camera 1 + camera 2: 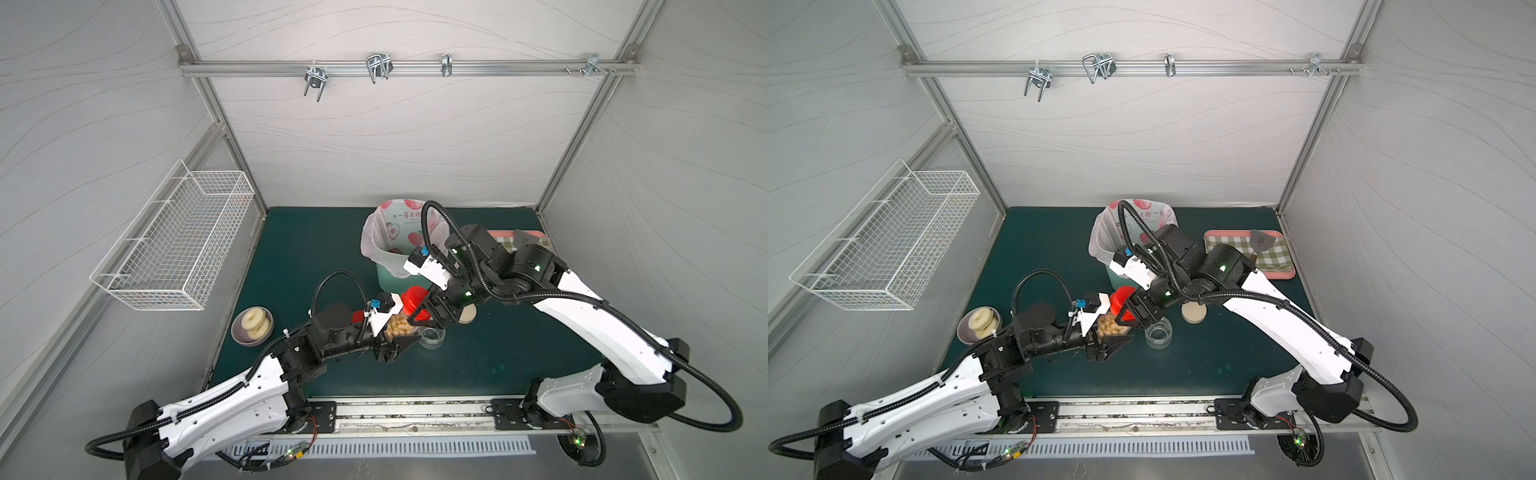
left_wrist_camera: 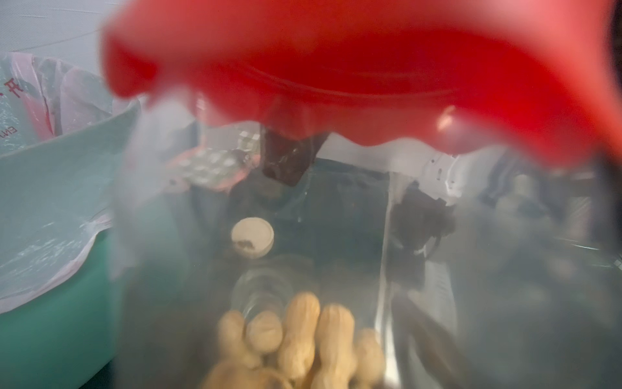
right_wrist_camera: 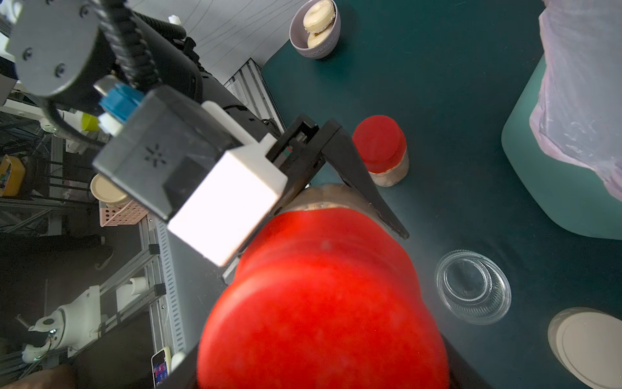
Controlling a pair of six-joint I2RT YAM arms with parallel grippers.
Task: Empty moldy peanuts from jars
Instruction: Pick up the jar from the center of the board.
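Jar (image 1: 400, 328) of peanuts (image 2: 303, 336) lies between both jaws, long axis running left jaws to right. Right jaws clamped on red lid (image 1: 415, 300); left jaws straddle its body, grip unclear.

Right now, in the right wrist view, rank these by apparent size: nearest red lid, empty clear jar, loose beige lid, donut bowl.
1. nearest red lid, inflated by closeness
2. empty clear jar and loose beige lid: alike; the lid is cropped
3. donut bowl
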